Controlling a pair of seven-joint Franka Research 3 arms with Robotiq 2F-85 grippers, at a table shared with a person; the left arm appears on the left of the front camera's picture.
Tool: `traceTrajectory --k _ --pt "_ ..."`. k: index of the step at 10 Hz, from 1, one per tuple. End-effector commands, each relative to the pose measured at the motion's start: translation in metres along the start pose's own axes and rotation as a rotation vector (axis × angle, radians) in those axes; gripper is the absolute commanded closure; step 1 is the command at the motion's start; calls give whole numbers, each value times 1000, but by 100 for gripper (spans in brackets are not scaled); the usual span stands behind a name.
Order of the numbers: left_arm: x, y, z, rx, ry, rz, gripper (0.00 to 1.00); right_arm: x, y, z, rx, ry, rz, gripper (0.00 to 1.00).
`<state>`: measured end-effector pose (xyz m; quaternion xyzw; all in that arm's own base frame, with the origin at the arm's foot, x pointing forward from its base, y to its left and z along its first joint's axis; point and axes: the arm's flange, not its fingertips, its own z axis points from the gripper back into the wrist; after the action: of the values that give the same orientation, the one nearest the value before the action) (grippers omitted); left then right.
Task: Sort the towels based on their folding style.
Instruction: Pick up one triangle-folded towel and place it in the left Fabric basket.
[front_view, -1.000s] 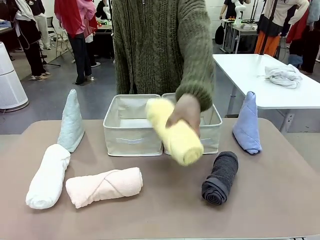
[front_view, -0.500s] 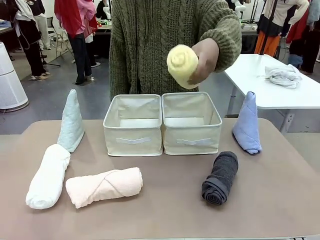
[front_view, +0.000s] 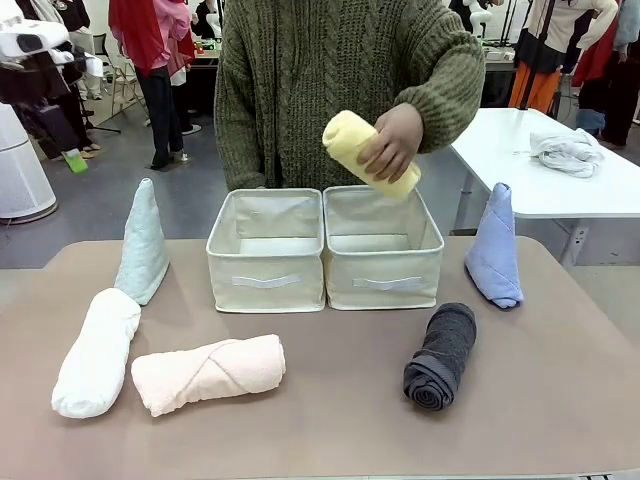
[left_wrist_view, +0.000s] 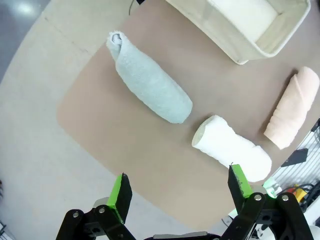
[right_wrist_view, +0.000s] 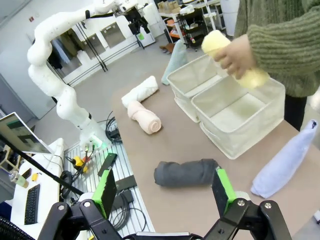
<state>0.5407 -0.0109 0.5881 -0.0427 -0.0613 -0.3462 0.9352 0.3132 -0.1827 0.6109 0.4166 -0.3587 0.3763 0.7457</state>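
Yellow terry, rolled into a cylinder (front_view: 372, 154), sat tilted in the person's hand (front_view: 392, 142), held in the air above the robot's right-hand bin (front_view: 383, 285) and not yet let go. Both that bin and the left-hand bin (front_view: 265, 285) looked empty, so you were at the very start of the sort. I judge the person was showing which bin takes rolls.

Five towels lay on the worktop (front_view: 330, 410). The white roll (front_view: 97, 352) and pale pink roll (front_view: 208, 373) were at the front left, with the mint green cone (front_view: 143, 243) standing behind them. The dark grey roll (front_view: 440, 355) lay at the front right, and the light blue cone (front_view: 493, 250) stood beyond it.

Your left tool (left_wrist_view: 178, 182) hovered above the white roll and mint cone, jaws spread wide, gripping nothing. Your right tool (right_wrist_view: 164, 174) hung off to the side, tilted towards the dark grey roll, equally wide and empty.

Your next move probably called for waiting until the hand cleared the bin. Then you could drop onto a nearby roll, pinch it across its middle so the wrap would not loosen, and carry it to the same bin. The cones would go to the other one.
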Motion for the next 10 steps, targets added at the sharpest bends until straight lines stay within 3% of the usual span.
traceTrajectory --k 1,2,7,8,10 --pt "-6 5 20 -9 -32 17 0 -1 1 0 9 0 5 0" --pt "0 0 0 0 0 0 0 -1 1 0 9 0 5 0" --pt "1 2 0 -7 0 7 0 -1 1 0 9 0 5 0" --pt "31 1 -7 28 0 76 0 -1 1 0 9 0 5 0" --pt "53 -9 -29 84 -14 268 0 -1 1 0 9 0 5 0"
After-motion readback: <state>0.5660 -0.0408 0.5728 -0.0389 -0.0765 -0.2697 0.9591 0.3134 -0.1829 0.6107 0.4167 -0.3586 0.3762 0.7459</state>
